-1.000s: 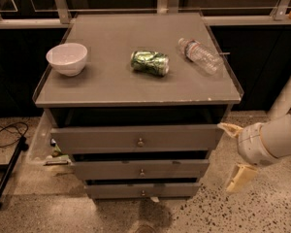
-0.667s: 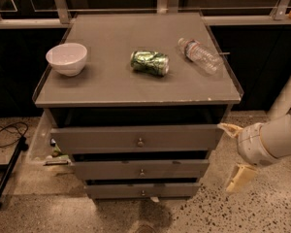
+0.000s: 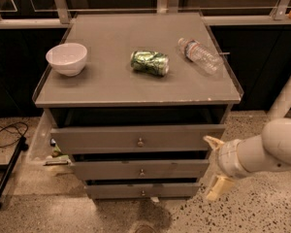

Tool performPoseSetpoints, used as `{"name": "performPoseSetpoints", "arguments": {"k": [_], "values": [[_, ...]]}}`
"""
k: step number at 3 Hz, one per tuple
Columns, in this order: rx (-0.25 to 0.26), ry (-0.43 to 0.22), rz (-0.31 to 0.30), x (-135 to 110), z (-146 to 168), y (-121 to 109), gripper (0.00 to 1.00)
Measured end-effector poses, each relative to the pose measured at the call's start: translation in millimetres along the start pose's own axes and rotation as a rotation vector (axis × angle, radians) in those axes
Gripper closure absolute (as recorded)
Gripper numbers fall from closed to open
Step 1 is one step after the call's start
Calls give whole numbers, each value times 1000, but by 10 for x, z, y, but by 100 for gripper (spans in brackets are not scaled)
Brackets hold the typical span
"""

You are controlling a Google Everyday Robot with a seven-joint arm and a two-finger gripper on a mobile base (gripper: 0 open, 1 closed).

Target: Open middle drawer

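The grey cabinet [image 3: 136, 89] has three drawers stacked in its front. The middle drawer [image 3: 111, 169] has a low flat grey front with a small round metal knob [image 3: 142, 173] at its centre. It sits between the taller top drawer [image 3: 102, 139] and the bottom drawer [image 3: 116, 191]. My gripper [image 3: 214, 165] is open and empty, just right of the middle drawer's right end. One cream finger points up-left and the other hangs low. It touches nothing.
On the cabinet top lie a white bowl [image 3: 66, 58], a crushed green can [image 3: 150, 62] and a clear plastic bottle [image 3: 199, 55]. A black cable [image 3: 7, 132] and a black bar [image 3: 7, 176] lie on the floor at left. The floor is speckled.
My gripper has moved left and a little down, closer to the right end of the drawer fronts. The drawers and the things on top have not moved.
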State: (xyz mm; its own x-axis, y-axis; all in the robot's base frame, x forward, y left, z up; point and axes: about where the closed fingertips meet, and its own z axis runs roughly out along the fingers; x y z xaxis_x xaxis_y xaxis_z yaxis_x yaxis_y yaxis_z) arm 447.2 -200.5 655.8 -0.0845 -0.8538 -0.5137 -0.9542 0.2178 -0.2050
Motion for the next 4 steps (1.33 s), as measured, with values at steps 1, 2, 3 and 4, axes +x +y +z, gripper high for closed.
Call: {"name": "performPoseSetpoints", "arguments": {"k": [1, 2, 3, 4], "values": [[23, -31, 3, 84, 476, 18, 0], [31, -67, 4, 266, 1266, 65, 0], [31, -67, 4, 266, 1268, 65, 0], [14, -82, 9, 312, 1493, 69, 0]]}}
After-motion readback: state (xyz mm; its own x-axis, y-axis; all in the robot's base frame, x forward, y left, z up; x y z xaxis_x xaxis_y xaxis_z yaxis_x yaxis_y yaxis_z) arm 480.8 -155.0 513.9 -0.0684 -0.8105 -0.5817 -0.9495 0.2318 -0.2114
